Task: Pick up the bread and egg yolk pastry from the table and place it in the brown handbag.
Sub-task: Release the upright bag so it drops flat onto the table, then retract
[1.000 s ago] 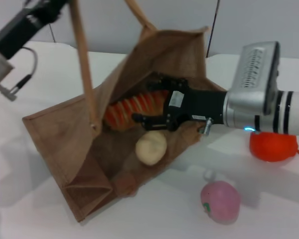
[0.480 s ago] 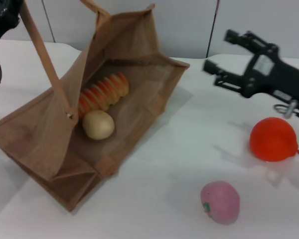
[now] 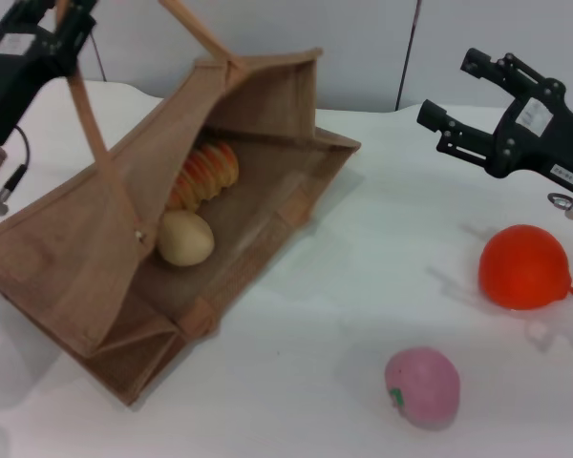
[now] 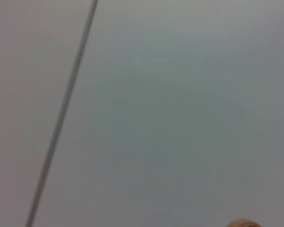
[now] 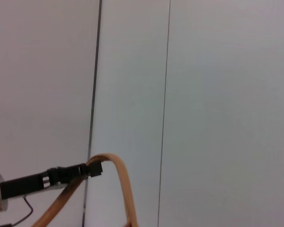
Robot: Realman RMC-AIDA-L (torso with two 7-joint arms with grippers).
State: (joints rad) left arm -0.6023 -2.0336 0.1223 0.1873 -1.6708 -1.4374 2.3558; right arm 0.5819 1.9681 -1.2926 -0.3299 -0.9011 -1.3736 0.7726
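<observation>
Both the bread (image 3: pixel 203 174) and the egg yolk pastry (image 3: pixel 185 239) are lying inside the brown handbag (image 3: pixel 95 258), the loaf's long axis running toward the bench's far edge. The left hand (image 3: pixel 53 19) is letting go of a handle (image 3: pixel 86 119), leaving the bag open. The right hand (image 3: pixel 458 100) is hovering spread wide and empty, well apart toward the bench's right edge.

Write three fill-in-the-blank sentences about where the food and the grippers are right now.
The bread and the egg yolk pastry both lie inside the brown ____.
The left gripper is letting go of the bag's ____.
The right gripper hangs ____ and empty above the table, beyond the orange fruit.

Missing words: handbag; handle; open
</observation>
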